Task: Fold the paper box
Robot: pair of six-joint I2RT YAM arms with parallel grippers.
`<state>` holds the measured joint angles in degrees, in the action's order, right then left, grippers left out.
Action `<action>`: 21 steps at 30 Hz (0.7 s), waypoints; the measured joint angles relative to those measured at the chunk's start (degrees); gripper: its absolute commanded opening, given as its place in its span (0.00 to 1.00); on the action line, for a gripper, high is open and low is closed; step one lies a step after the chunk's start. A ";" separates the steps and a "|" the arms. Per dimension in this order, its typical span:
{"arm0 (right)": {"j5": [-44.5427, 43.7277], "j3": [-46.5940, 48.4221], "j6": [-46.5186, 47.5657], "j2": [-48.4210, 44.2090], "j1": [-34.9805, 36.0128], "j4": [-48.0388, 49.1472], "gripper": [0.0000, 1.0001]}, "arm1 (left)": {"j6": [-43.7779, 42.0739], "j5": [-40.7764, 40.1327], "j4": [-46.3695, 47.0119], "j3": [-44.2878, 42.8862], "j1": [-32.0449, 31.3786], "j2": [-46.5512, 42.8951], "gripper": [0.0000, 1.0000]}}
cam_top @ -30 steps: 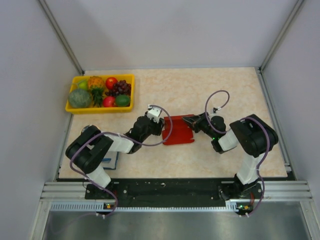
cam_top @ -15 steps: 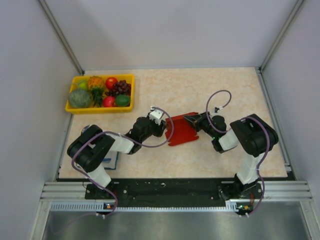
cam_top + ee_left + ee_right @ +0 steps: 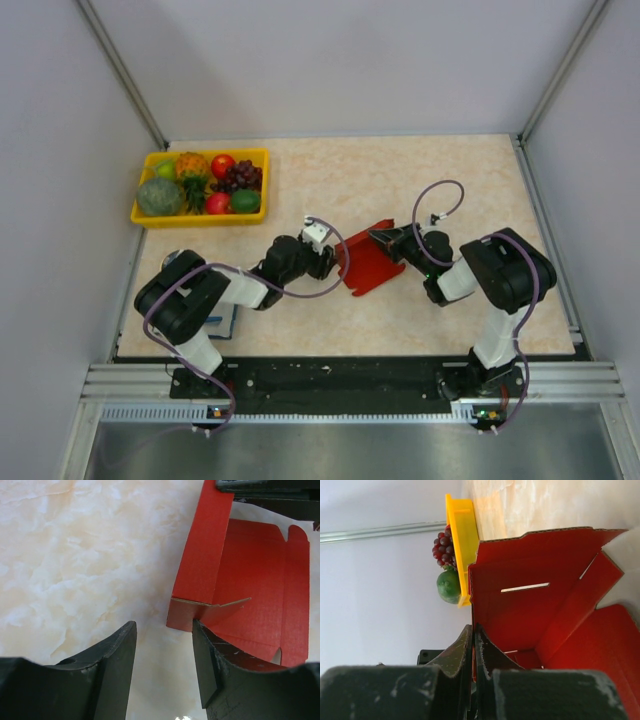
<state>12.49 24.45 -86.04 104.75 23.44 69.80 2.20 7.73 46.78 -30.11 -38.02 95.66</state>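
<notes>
Your right gripper (image 3: 379, 238) is clamped tight on the far right edge of the paper box (image 3: 368, 262); in the right wrist view its fingers (image 3: 462, 650) press together with the thin red card pinched between them. The paper box sits near the middle of the worktop (image 3: 400, 170), a little closer to the near edge than the far one. It is partly formed: one long side panel (image 3: 202, 550) stands up from the flat red base (image 3: 260, 580), and a short end flap (image 3: 186, 616) is bent round at the corner. From the right wrist view you see the red inside (image 3: 520, 610) with a narrow slot (image 3: 525, 587) cut in the upright wall.

Your left gripper (image 3: 334, 264) is open and holds nothing. It is low over the worktop at the left side of the paper box. In the left wrist view, the folded corner lies between its two fingers (image 3: 112, 665), just beside the right-hand one; you cannot tell whether that finger touches the card.

The yellow tray (image 3: 200, 218) of fruit is at the far left corner of the worktop, well apart from the paper box. A blue notebook (image 3: 222, 322) lies at the near left edge, partly under your left arm.
</notes>
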 measured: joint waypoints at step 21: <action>0.90 -0.02 -0.57 0.35 0.09 0.28 0.00 | 5.92 -7.48 -7.04 0.24 -6.49 -4.81 0.45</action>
<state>13.39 24.43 -86.61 105.10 23.53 70.08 8.12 0.25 39.75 -29.87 -44.51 90.85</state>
